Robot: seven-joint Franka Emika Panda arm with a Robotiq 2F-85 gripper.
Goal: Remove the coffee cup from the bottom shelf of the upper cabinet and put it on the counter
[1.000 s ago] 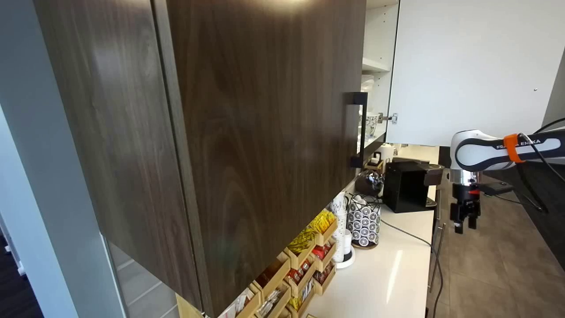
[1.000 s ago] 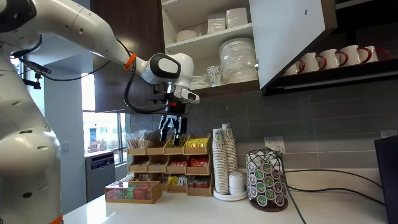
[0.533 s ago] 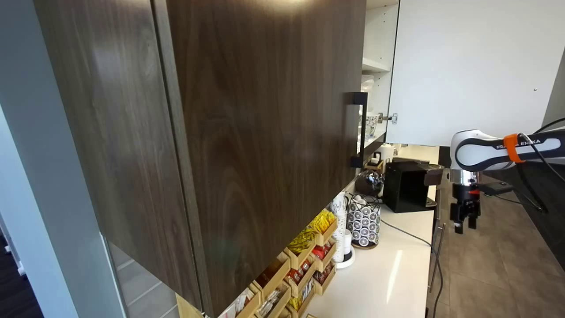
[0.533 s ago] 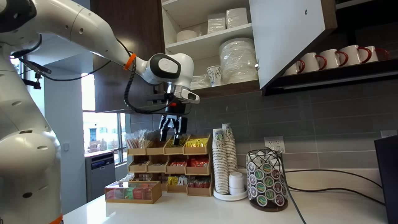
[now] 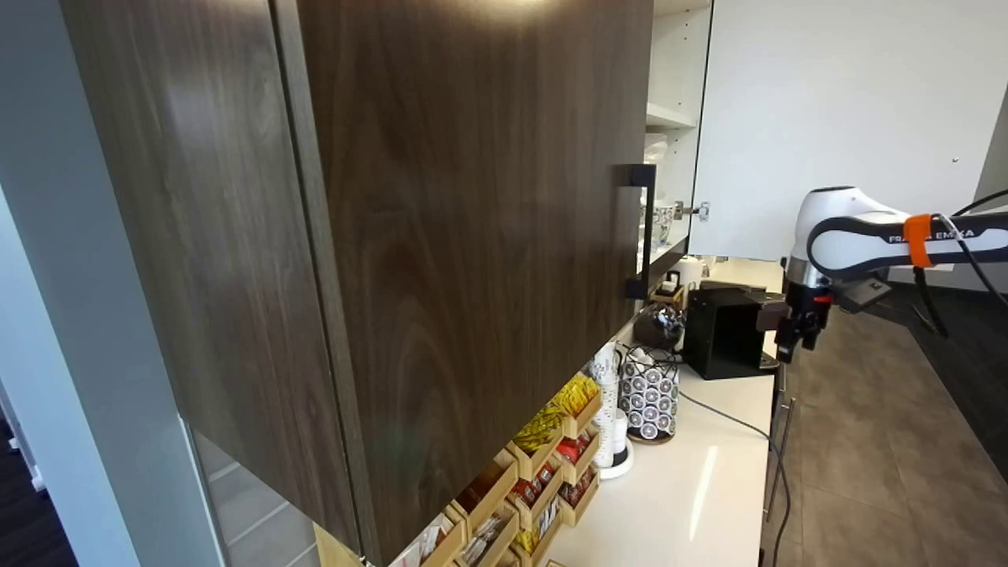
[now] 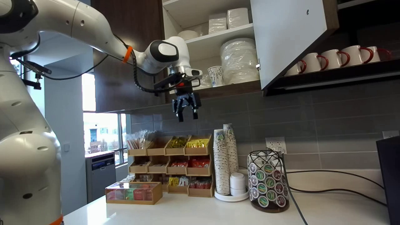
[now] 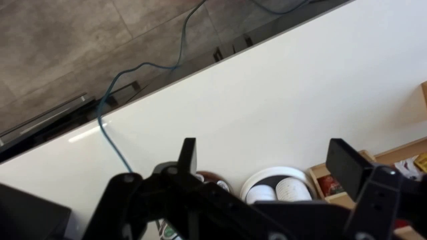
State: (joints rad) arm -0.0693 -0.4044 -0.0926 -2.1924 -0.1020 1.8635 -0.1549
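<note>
Nearest is the robot arm (image 6: 93,31), and at its end the black gripper (image 6: 188,117) points down with nothing in it, its fingers (image 7: 348,166) spread wide apart. Under them is the white counter (image 7: 267,100), where the job should end. At the back stand tall stacks of paper cups (image 6: 221,165), but I don't think the job means those. Higher up is the upper cabinet (image 5: 488,236). One door (image 6: 287,37) is wide open, so that part looks done. Inside, on the bottom shelf (image 5: 677,236), sits the coffee cup (image 6: 215,76), just beside a wrapped stack (image 6: 240,61); I can't tell if they touch. It is white with a dark pattern, and it's the only cup I can make out there, so I guess it's the one. The gripper is lower than the shelf and well apart from the cup. Left to do, I think: reach up, grab it, pull it out, bring it down, set it on the counter.
</note>
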